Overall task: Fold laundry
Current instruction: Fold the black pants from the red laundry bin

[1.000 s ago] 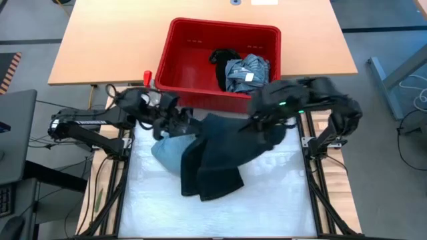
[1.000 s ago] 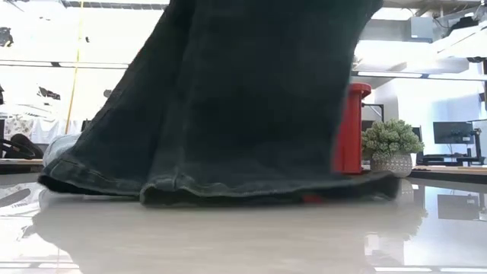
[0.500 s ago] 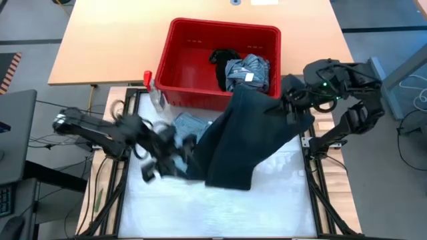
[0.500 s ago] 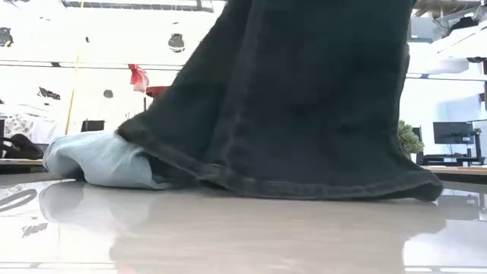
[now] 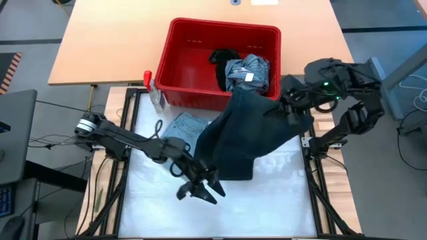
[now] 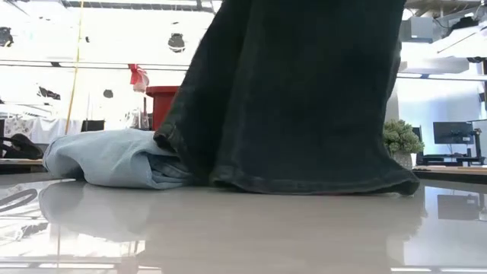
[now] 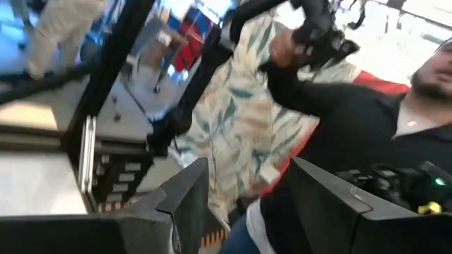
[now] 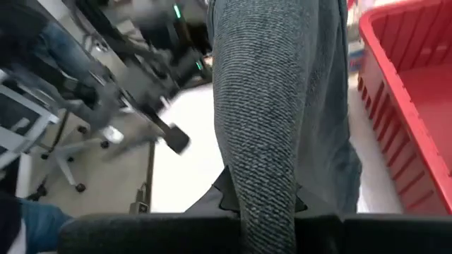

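A dark navy garment (image 5: pixel 247 133) hangs from my right gripper (image 5: pixel 288 110), which is shut on it at the table's far right, beside the red basket (image 5: pixel 200 90). Its lower hem (image 6: pixel 312 183) lies on the white table top. A light blue garment (image 5: pixel 179 125) lies crumpled on the table to its left, also visible in the low view (image 6: pixel 106 158). My left gripper (image 5: pixel 200 192) stands open over the middle of the table, just near of the dark garment's lower end, with nothing between its fingers (image 7: pixel 191 204). My right gripper holds the dark garment by its upper end (image 8: pixel 265 176), pinched between the two fingers; edge or fold, I cannot tell. The cloth hangs below the fingers, fairly straight, slanting down toward the table's left. Its bottom hem rests on the table.
The red basket holds a grey-blue garment (image 5: pixel 248 70) and a black one (image 5: pixel 223 59). A small red-topped item (image 5: pixel 148 77) stands at its left corner. Black frame rails (image 5: pixel 313 180) run along both table sides. A person (image 7: pixel 395 120) shows beyond the table.
My left gripper has swept from the light blue garment by the basket toward the table's near edge and right, sinking as it went. My right gripper has pulled toward the far right and up with the dark garment, dragging its lower end right and uncovering the light blue garment.
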Controlling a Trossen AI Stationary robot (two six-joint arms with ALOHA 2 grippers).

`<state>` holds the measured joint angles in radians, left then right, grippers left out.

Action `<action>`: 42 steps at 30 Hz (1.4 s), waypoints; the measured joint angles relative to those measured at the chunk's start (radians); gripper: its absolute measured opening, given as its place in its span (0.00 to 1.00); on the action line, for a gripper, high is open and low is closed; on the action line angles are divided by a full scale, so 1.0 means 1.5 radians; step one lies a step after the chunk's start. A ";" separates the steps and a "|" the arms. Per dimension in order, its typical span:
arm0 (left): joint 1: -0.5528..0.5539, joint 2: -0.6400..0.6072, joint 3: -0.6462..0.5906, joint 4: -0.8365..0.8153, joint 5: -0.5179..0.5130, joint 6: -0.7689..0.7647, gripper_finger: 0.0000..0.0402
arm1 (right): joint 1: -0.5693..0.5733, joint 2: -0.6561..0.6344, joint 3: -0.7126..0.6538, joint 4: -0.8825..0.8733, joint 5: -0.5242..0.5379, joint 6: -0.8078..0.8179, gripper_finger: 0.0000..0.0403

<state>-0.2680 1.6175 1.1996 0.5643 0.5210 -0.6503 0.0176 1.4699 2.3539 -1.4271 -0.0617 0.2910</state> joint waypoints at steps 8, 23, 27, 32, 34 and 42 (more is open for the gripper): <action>0.017 0.077 0.000 -0.056 -0.065 0.035 0.46 | -0.014 -0.049 0.001 0.080 -0.041 0.025 0.11; 0.010 0.113 0.001 -0.093 -0.381 0.437 0.46 | 0.047 -0.092 0.002 0.151 -0.132 0.147 0.11; 0.026 0.141 0.002 -0.075 -0.398 0.484 0.46 | 0.102 -0.064 0.002 0.160 -0.132 0.166 0.11; 0.044 0.187 0.002 0.018 -0.373 0.460 0.46 | 0.183 -0.012 0.002 0.156 -0.132 0.175 0.11; 0.045 0.200 0.002 0.045 -0.368 0.461 0.46 | 0.217 0.009 0.002 0.164 -0.133 0.175 0.11; 0.054 0.157 0.002 0.021 -0.366 0.529 0.45 | 0.305 0.050 0.002 0.218 -0.151 0.178 0.11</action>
<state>-0.1876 1.8532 1.2018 0.5957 -0.0277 0.1433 0.4757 1.5443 2.3566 -1.0995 -0.2885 0.5583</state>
